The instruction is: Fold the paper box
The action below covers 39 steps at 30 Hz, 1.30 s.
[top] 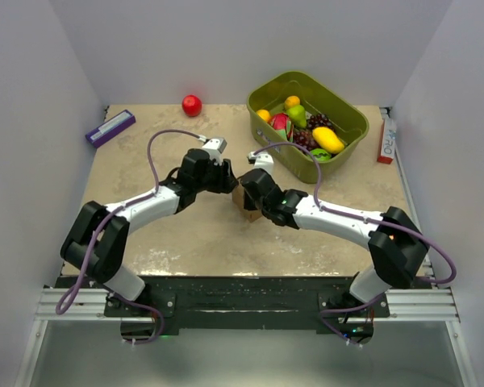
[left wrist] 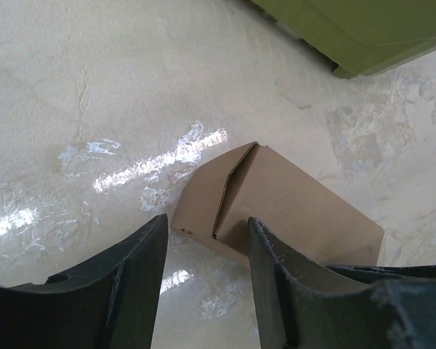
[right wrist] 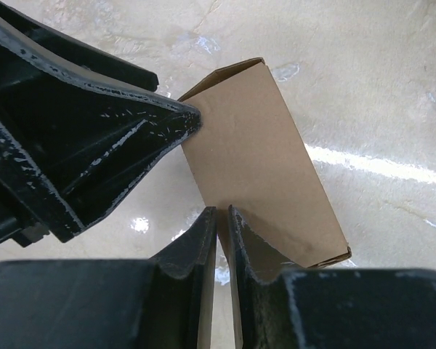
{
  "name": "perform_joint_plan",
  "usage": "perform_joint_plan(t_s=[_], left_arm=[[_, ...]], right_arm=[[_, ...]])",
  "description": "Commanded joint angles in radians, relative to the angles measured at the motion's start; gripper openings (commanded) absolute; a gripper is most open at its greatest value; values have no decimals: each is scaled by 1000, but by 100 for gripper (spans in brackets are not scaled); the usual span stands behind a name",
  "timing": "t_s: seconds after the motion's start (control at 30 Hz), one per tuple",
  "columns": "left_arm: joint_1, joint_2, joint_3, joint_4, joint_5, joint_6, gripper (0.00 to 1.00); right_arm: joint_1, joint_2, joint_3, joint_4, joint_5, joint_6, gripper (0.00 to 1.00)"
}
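The brown cardboard paper box (top: pixel 245 201) is held partly folded above the mottled beige tabletop (top: pixel 185 234), in the middle of the overhead view between both arms. The right gripper (right wrist: pixel 221 212) is pinching the brown cardboard paper box at its lower edge, jaws nearly together. The left gripper (left wrist: pixel 207 222) is hanging released, jaws apart, with the finger (left wrist: pixel 272 276) at lower right just beside the cardboard.

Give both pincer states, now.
Left pincer: open, straddling a corner of the paper box, not gripping.
Right pincer: closed, apparently pinching the paper box's edge.
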Motion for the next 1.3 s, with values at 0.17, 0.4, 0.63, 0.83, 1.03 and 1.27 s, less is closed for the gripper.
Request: perform_joint_plan(t_s=[0.17,0.4,0.63,0.83,1.03,1.27], left_arm=[[7,2,11,45,-21,3,51],[7,-38,48,41,4,-2,51],[6,-11,58,72,25,-5,51],[6,12,51,89,36,-7,49],[6,18,1,109,36,-20,48],[7,9,-71,127,17,-46,46]], right_arm=[[0,-31,-9,-68,1,-6,25],[0,-103,51,-195,1,-26,41],[-2,-128,17,-200,-25,-15,29],[-2,-77,32,-189,-36,-23,22],[-2,-68,-11,-207,-39,0,18],[0,-51,-69,-215,-62,38,17]])
